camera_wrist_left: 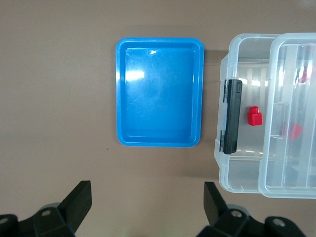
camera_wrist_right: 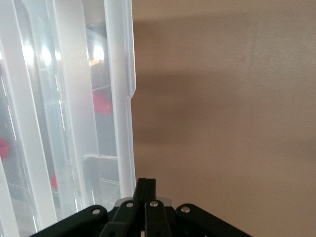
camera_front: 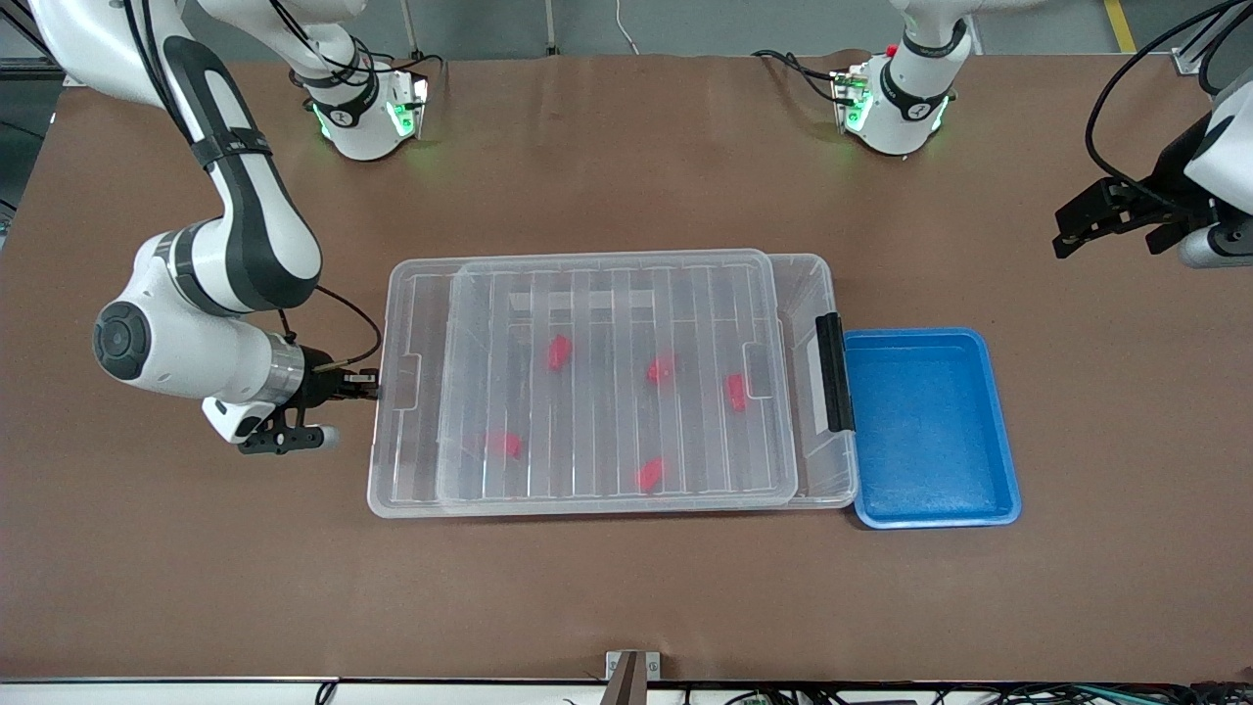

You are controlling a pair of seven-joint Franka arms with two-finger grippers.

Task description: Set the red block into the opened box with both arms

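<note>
Fingers pinched at box; brown table.

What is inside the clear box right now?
Five red blocks lie in the box, seen through the ribbed lid resting shifted on top; one is the red block nearest the black clip handle. The ribs blur finer detail.

The right arm reaches down from its base at the table's top edge, elbow bent, wrist turned mostly down, well above the table near the right arm's end. The right gripper points nearly straight down, its fingers pressed together. The left arm waits raised at its own end of the table, the left gripper with fingers spread wide apart.
</note>
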